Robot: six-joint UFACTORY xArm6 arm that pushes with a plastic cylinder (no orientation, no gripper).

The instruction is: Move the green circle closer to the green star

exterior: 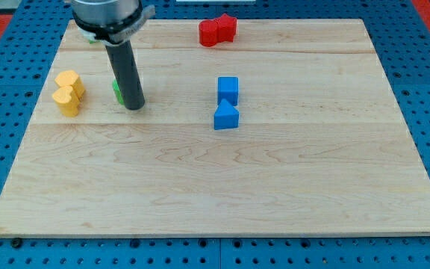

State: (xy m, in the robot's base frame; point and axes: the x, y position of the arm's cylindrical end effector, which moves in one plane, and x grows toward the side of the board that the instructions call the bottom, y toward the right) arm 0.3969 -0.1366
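The green circle (pixel 116 93) shows only as a thin green sliver at the left edge of my rod, in the upper left part of the board. My tip (pixel 134 107) rests on the board right against the circle's right side. The green star is hidden behind my arm near the top left corner. Only a trace of green may show at the arm's left edge.
Two yellow blocks (pixel 68 92) stand touching each other to the left of the circle. A blue cube (pixel 228 90) and a blue triangle (pixel 226 117) sit mid-board. A red block (pixel 217 31) lies at the top edge. The wooden board (pixel 275 194) lies on a blue pegboard.
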